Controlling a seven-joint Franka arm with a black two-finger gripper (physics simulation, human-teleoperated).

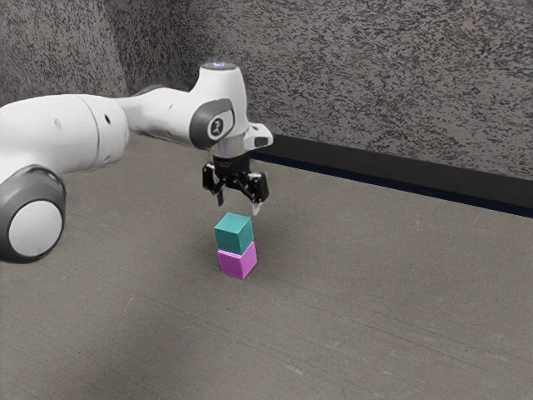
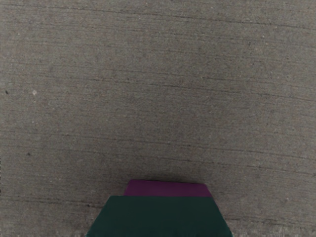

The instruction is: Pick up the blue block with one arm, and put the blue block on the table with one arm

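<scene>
My gripper [image 1: 238, 206] is open just above a stack of two blocks, its fingers spread apart with nothing between them. The upper block [image 1: 234, 234] is teal-blue and rests on a pink-purple block [image 1: 238, 262], which stands on the table. A small gap separates the fingertips from the teal-blue block's top. In the wrist view the teal-blue block [image 2: 159, 217] lies dark at the lower edge, under my hand, with a strip of the purple block [image 2: 168, 188] visible past it.
The grey-brown table [image 1: 358, 300] spreads around the stack. Along its back runs a dark strip [image 1: 375, 173] at the foot of a speckled grey wall [image 1: 391, 75]. The arm reaches in from the exterior view's left.
</scene>
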